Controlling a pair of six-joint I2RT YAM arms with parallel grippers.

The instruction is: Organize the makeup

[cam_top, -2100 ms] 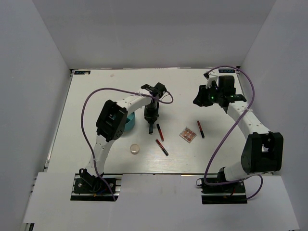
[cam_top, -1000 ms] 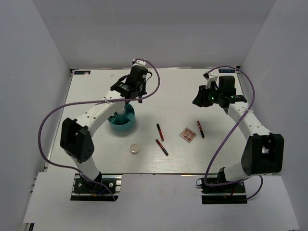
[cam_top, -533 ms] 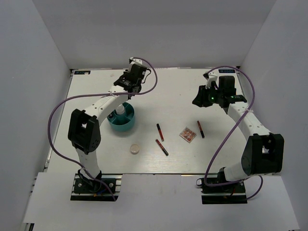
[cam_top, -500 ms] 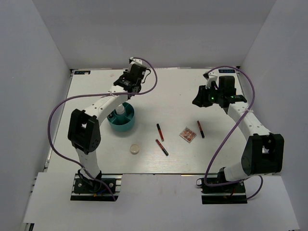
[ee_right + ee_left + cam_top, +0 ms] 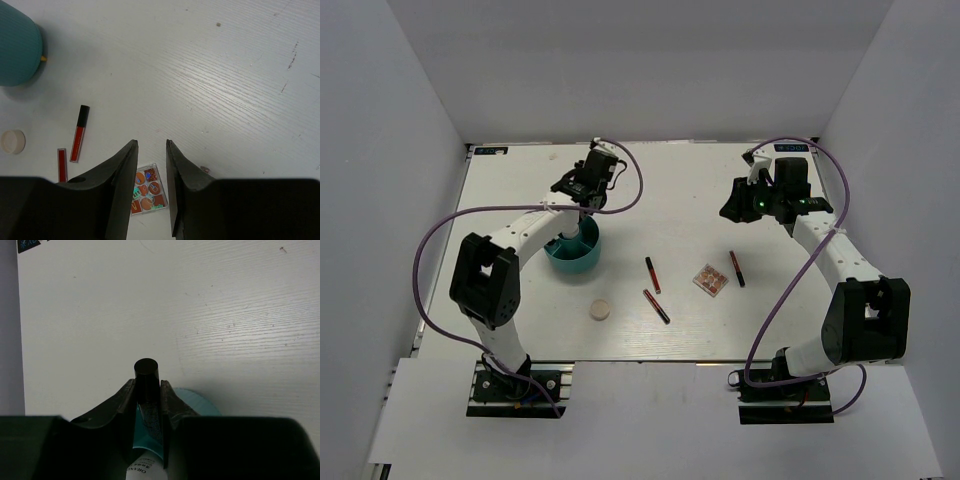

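My left gripper (image 5: 578, 200) is shut on a black tube (image 5: 146, 372) and holds it upright over the far side of the teal tub (image 5: 575, 255). In the left wrist view the tub (image 5: 200, 402) lies under the gripper (image 5: 147, 385), with a white bottle (image 5: 144, 467) inside it. Three thin red-black sticks (image 5: 653, 274) (image 5: 656, 306) (image 5: 736, 268), a square pinkish palette (image 5: 711, 280) and a round cream compact (image 5: 601, 311) lie on the table. My right gripper (image 5: 732, 208) hangs open and empty above the palette (image 5: 146, 195). The clear vial is not in view.
The white table (image 5: 670, 190) is walled on three sides by grey panels. A purple cable loops from each arm. In the right wrist view the tub (image 5: 17, 45), two sticks (image 5: 79, 132) (image 5: 61, 165) and the compact (image 5: 12, 141) lie to the left.
My left gripper took the black tube from beside the sticks and carried it left and back to above the tub. The right arm has not moved.
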